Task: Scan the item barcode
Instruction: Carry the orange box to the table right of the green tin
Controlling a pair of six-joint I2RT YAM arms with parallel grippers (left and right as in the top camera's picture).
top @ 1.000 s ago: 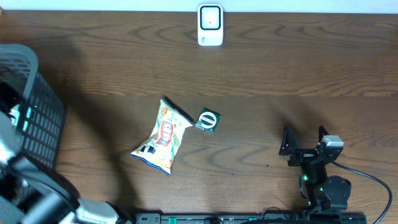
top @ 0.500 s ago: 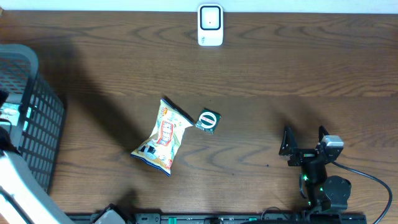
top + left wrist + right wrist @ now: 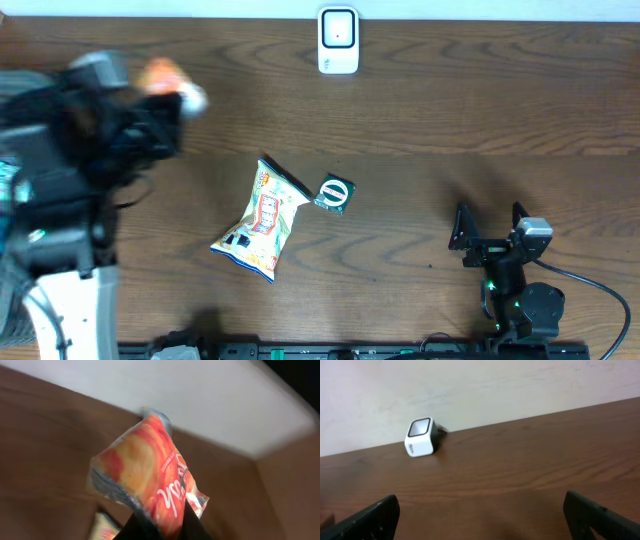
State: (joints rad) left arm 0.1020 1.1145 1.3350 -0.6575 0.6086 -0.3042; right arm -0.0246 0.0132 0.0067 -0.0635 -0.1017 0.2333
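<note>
Orange snack packet (image 3: pixel 145 480): likely light, soft, slippery film, best pinched at a sealed edge; now clamped by its lower edge in left claw (image 3: pixel 161 527), aloft over worktop (image 3: pixel 420 120) left; right claw (image 3: pixel 490 228) parted, empty.

Overhead, the left arm (image 3: pixel 70 170), at 9 o'clock, is smeared into a blur, and the orange packet (image 3: pixel 160 73) at its tip is blurred. In the left wrist view the packet's lower end is covered by the left hand (image 3: pixel 165 526) (itself cropped at 6 o'clock); its lettering cannot be read.
</note>
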